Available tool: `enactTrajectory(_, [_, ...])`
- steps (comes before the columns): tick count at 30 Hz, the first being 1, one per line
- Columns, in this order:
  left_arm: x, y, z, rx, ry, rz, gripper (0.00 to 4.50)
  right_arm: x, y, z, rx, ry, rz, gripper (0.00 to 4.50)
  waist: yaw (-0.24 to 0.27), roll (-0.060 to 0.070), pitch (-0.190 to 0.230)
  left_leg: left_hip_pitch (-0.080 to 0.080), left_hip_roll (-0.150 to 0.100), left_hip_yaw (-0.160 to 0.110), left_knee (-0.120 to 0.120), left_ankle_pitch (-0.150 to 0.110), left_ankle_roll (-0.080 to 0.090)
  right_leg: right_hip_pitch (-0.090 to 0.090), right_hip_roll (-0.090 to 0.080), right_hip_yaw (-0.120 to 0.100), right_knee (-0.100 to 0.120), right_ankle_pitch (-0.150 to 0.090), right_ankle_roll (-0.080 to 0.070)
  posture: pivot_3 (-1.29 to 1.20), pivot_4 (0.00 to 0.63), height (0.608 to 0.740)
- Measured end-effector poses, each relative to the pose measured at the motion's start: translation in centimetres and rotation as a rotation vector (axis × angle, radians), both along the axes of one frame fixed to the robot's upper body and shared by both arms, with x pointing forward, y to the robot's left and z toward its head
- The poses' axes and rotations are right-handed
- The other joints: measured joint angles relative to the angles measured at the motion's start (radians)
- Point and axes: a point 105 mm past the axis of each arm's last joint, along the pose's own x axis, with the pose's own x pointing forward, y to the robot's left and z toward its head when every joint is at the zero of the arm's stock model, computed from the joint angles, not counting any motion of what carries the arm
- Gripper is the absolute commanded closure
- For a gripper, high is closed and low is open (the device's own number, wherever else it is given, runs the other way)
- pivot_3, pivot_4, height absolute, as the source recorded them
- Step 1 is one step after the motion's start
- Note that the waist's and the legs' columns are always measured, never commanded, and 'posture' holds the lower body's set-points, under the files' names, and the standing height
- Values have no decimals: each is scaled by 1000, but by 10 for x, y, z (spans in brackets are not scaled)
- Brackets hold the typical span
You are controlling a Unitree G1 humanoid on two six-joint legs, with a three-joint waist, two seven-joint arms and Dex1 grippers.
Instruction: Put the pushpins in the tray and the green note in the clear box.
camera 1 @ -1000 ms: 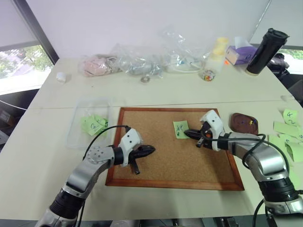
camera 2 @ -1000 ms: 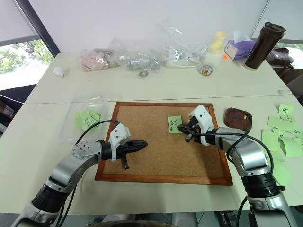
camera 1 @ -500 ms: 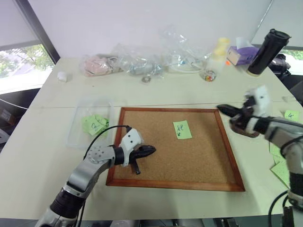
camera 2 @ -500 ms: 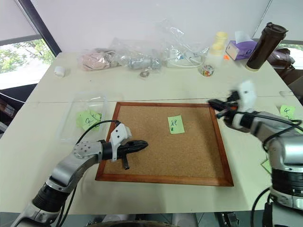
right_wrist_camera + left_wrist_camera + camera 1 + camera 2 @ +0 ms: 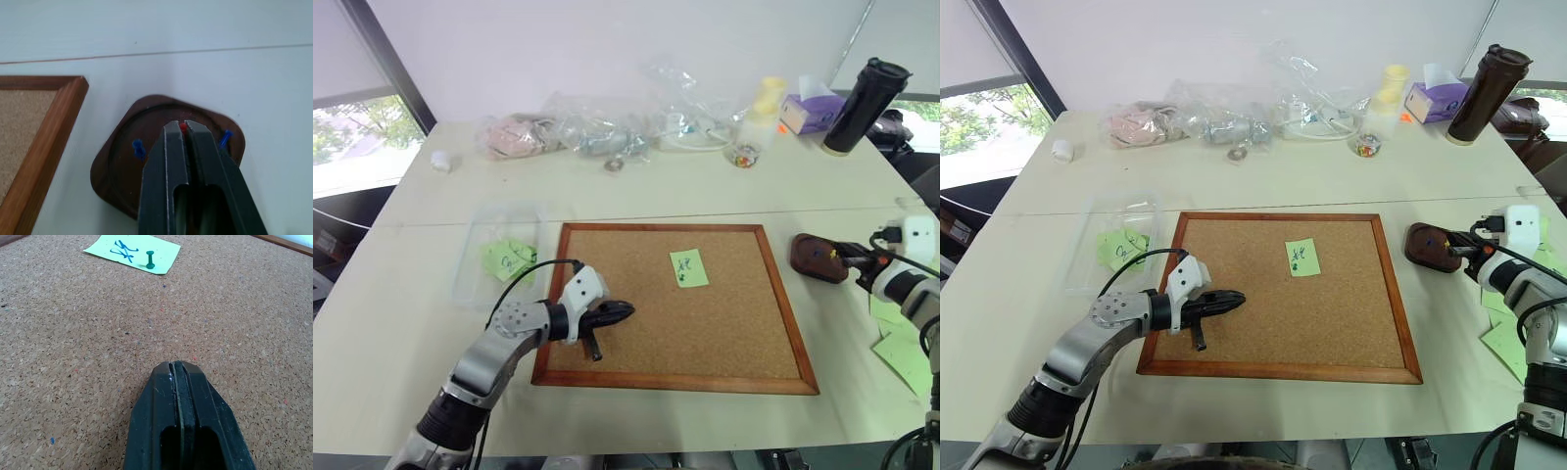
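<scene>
While pushpins (image 5: 139,149) lie in the tray (image 5: 112,171).

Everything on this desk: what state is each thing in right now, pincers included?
Left pincer: shut, empty, over the cork board.
Right pincer: shut on a red pushpin, over the tray.
Tray: holds two blue pushpins and a yellow one.
Green note: pinned to the board.
Clear box: open, notes inside.
</scene>
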Motion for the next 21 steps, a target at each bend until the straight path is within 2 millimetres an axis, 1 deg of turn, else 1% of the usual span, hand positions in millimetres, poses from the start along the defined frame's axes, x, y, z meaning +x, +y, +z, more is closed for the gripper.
enactTrajectory(2, [0,0,0,0,-1,1,4500,-2,3,-10,7,24,6,4484,-1,0,0,0,0,0,0,0,0,0,0,0,0,0,0,0,150,740])
enactTrajectory(13, [0,1,-1,-4,-7,2,4500,-5,6,-11,2,23,26,4484,-1,0,0,1,0,0,0,0,0,1,0,0,0,0,0,0,150,740])
enactTrajectory(21, [0,1,-2,-4,-5,3,4500,-7,12,-13,-73,50,52,4484,-1,-1,-1,2,0,0,0,0,0,2,0,0,0,0,0,0,150,740])
